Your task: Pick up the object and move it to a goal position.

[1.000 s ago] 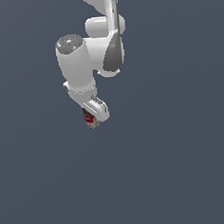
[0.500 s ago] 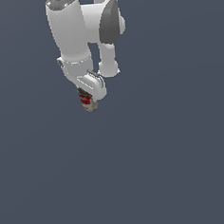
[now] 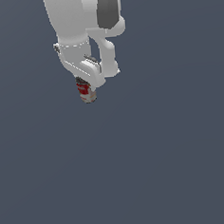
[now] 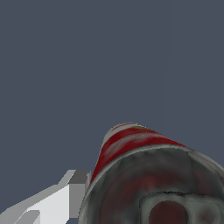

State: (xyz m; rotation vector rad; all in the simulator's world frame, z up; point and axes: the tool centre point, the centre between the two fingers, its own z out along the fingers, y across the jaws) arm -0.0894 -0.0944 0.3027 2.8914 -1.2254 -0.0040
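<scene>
- 1 white arm (image 3: 78, 26) came down from the top edge of the exterior view, its broad upper links filling the upper middle of the picture, with a dark grey panel (image 3: 108, 8) on the link toward the exterior view's right.
- 1 pincer (image 3: 86, 89) hung at the arm's lower end, pointing down and a little toward the exterior view's right.
- 1 can (image 3: 85, 92) sat in the pincer, clamped between the jaws; its red label band showed just under the white hand, and its pale lower end stuck out below.
- The can stood roughly upright in the exterior view, tilted slightly, in the upper left-centre of the picture.
- Nothing but flat blue-grey background (image 3: 175, 166) surrounded the can there; whether that background was a table or open space I could not tell, and no shadow or contact showed under the can.
- In the wrist view the can (image 4: 144, 175) filled the lower right, seen from very close and end-on: a grey, worn circular end face with a dark reddish blotch near its middle, and a red-and-white striped side running away from the camera.
- 1 white, blocky finger (image 4: 57, 201) of the pincer showed beside the can in the wrist view, lying against its side; the other finger was out of that picture.
- The rest of the wrist view was the same plain blue-grey.
</scene>
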